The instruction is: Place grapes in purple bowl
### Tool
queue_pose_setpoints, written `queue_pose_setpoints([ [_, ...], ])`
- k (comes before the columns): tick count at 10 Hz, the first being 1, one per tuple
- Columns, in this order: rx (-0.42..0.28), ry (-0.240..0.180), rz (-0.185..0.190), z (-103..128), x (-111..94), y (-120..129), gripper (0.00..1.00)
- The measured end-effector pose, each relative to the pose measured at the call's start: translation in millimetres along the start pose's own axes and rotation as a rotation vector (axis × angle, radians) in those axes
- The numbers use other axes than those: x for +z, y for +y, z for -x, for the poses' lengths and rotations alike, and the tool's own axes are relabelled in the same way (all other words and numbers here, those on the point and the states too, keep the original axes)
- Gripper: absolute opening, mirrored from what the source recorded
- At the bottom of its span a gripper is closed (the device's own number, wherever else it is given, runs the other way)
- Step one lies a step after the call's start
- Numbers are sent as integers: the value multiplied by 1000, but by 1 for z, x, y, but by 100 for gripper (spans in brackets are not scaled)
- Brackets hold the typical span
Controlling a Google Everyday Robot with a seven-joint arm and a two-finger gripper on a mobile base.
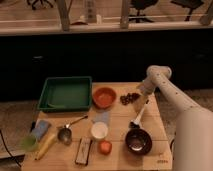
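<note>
Arm's gripper (135, 121) away from purple bowl (138, 141) rim — grapes (130, 98) close by, beside orange bowl (104, 97).

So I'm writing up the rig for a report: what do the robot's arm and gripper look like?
The arm is off-white, made of thick smooth tubular segments with a rounded joint. It widens into a bulky white section at lower right. The gripper, just right of the grapes, looks equally pale but narrower. Small dark markings show along the arm.
</note>
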Motion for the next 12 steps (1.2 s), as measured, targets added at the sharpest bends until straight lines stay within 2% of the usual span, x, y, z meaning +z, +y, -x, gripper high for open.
queue_pose_setpoints([
  [12, 8, 7, 38, -7, 18, 6, 80],
])
